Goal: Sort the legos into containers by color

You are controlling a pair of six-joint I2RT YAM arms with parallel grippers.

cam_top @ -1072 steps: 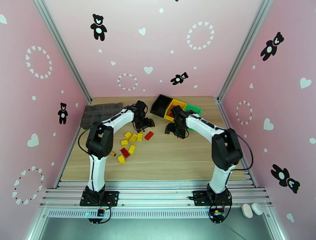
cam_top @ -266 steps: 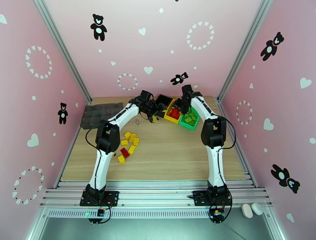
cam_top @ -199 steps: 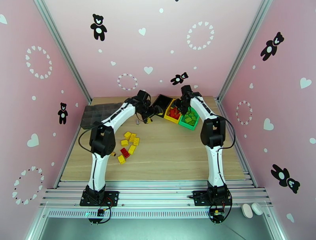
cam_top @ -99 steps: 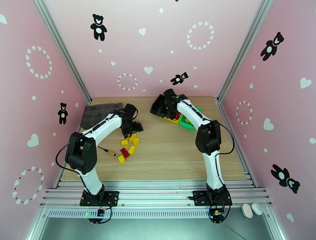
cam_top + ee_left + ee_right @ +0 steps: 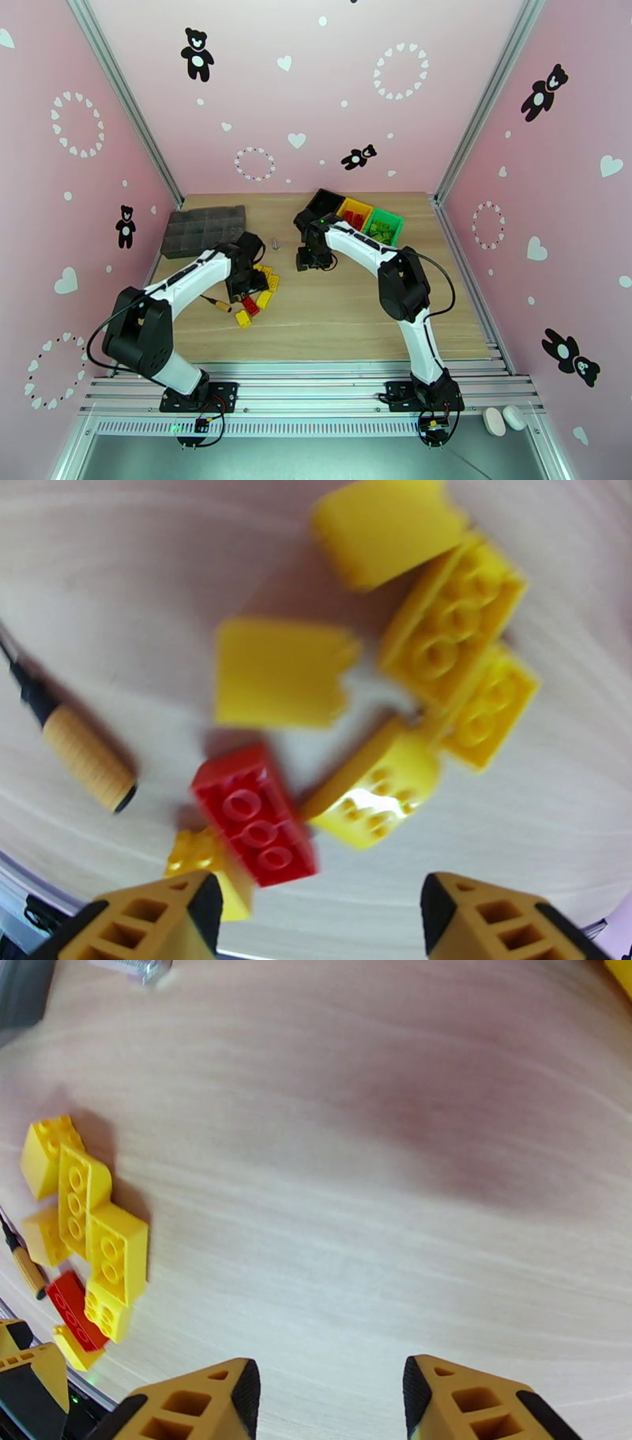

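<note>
- Overhead, loose legos, mostly yellow, cluster on the counter toward 9 o'clock from its middle.
- At 12 o'clock the containers stand in a row running 10 to 4 o'clock: black, yellow, green.
- Above the cluster the left gripper hangs spread and empty; beneath it the red brick lies with its long axis 11 to 5 o'clock.
- Near the middle the right gripper is spread, empty, over bare wood.

Left gripper pulled back from joined black, yellow, green plastic bins; yellow and red studded plastic bricks now beneath it. Right gripper left bins too; bare desk beneath.
</note>
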